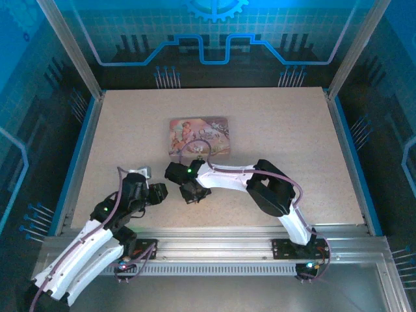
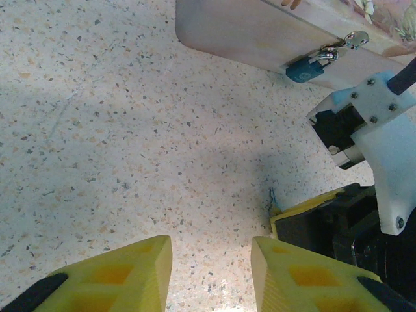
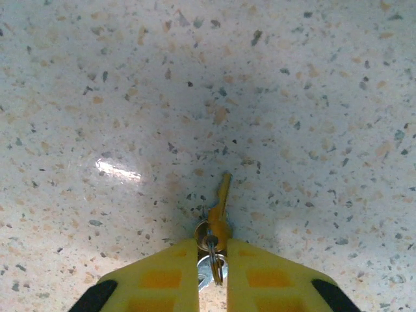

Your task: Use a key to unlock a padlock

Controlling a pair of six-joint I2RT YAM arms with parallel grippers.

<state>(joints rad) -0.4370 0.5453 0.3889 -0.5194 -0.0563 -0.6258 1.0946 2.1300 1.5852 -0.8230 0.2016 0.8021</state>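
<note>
Key [image 3: 223, 195] sits with its head between the still closing yellow fingertips of the right hand [image 3: 213, 244], its blade pointing away over the speckled desk [image 3: 97, 97], and a small ring [image 3: 214, 266] is on it between the fingers. Just to the left, the left hand [image 2: 211, 250] hovers over the desk with its fingers apart and nothing between them, the right hand's dark body crowding the side of its view. Beyond both, the pink tin [image 2: 247, 32] rests on the desk, and the padlock [image 2: 304, 69] hangs from the clasp on its near wall, with bare desk between it and the key
</note>
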